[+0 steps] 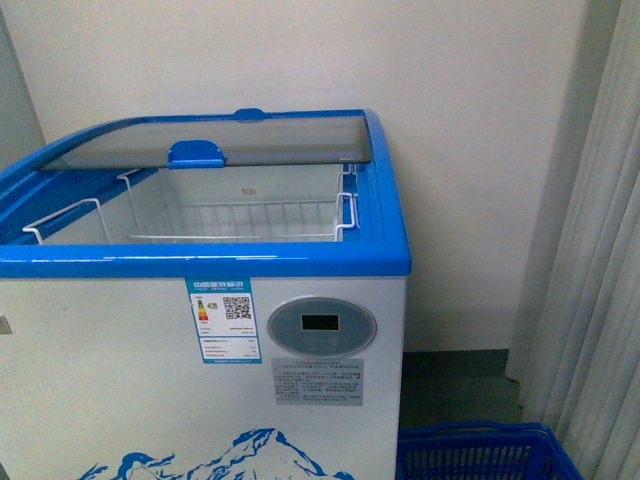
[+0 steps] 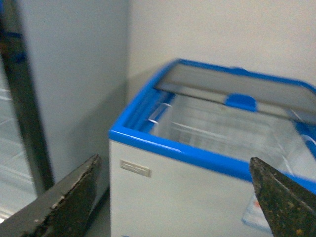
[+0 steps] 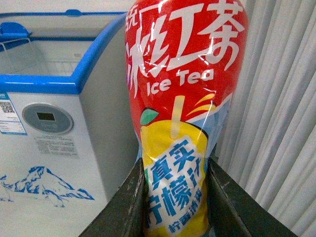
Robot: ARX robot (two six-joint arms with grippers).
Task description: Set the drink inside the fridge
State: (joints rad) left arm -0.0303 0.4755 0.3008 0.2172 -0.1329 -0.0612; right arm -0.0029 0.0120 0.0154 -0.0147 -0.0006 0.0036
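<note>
Looking around the fridge [image 1: 200, 262] first: spotted a blue plastic crate [image 1: 480, 455] down on the floor just beside its right side, plus a pale pleated curtain [image 1: 600, 250] hanging further right. From the left wrist, caught a tall grey cabinet [image 2: 74, 74] standing close on the other side, against the same plain wall.

Found the curved glass lid [image 1: 220, 140] pushed over the back half of the top, blue handle [image 1: 196, 153] on its front edge, leaving the front half open. Peering inside, only making out a white wire basket [image 1: 230, 215] hooked over the rim. Can't tell what sits lower down.

On the front face, noticed a round grey display panel [image 1: 321, 325], a sticker [image 1: 224, 320] with a QR code just left of it, and a blue mountain picture [image 1: 230, 455] below.

As for the drink [image 3: 185, 98]: pinched low on its label by the right tool [image 3: 175, 163], dark fingers [image 3: 128, 207] pressed against both sides. Hanging outside the fridge, off its front right corner, between the white cabinet wall and the curtain.

Left tool [image 2: 173, 160] spread wide, gripping nothing, aimed at the fridge's front left corner.
</note>
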